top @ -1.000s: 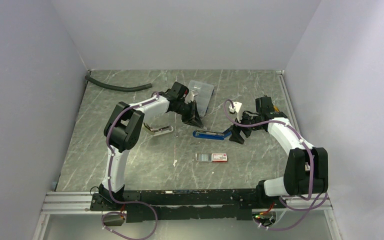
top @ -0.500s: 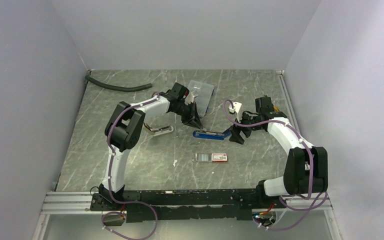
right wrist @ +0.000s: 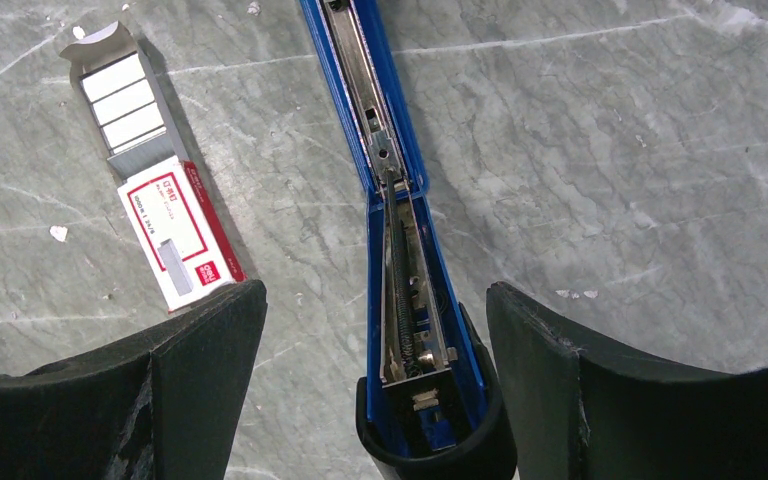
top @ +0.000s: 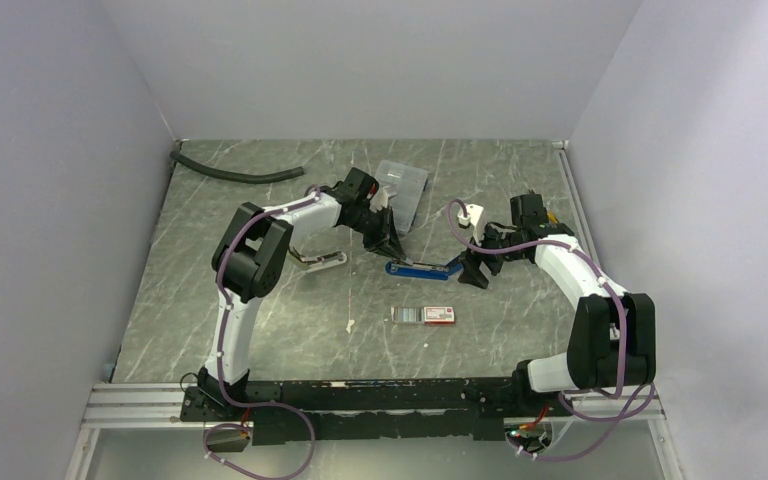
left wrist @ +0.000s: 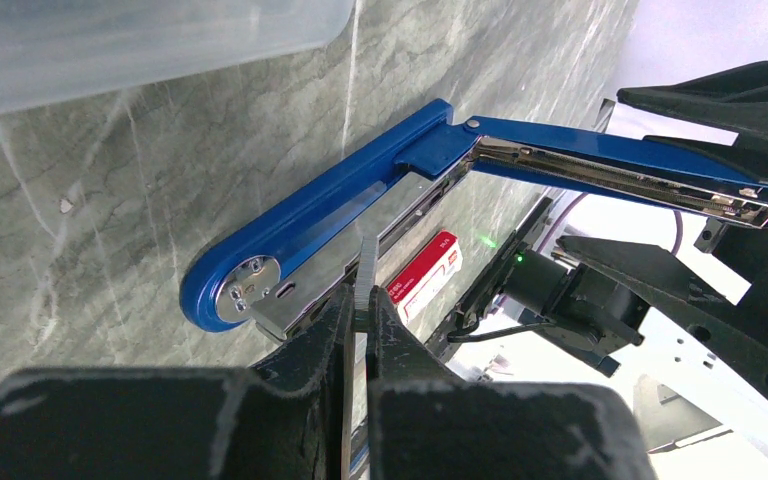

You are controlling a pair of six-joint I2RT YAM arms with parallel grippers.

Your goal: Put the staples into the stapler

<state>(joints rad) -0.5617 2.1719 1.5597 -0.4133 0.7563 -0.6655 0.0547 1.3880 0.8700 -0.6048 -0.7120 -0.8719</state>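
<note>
The blue stapler (top: 415, 268) lies open mid-table, its silver channel (right wrist: 360, 75) facing up. Its lid (left wrist: 610, 170) is raised at an angle. My left gripper (top: 386, 240) is shut on a thin silvery strip of staples (left wrist: 367, 272), held just above the stapler's front part. My right gripper (top: 468, 272) is open, its fingers (right wrist: 200, 350) either side of the lid's black-capped end (right wrist: 430, 420) without pinching it. The white box with a red end (top: 437, 315) lies nearer, its grey tray of staples (right wrist: 125, 100) slid out.
A clear compartment case (top: 401, 184) sits just behind the left gripper. A black hose (top: 235, 175) lies at the back left. A silvery metal piece (top: 318, 260) lies left of the stapler. A small white part (top: 473, 212) hangs by the right wrist.
The left gripper with the staple strip has shifted very slightly. The right arm, the stapler and the box have not moved.
</note>
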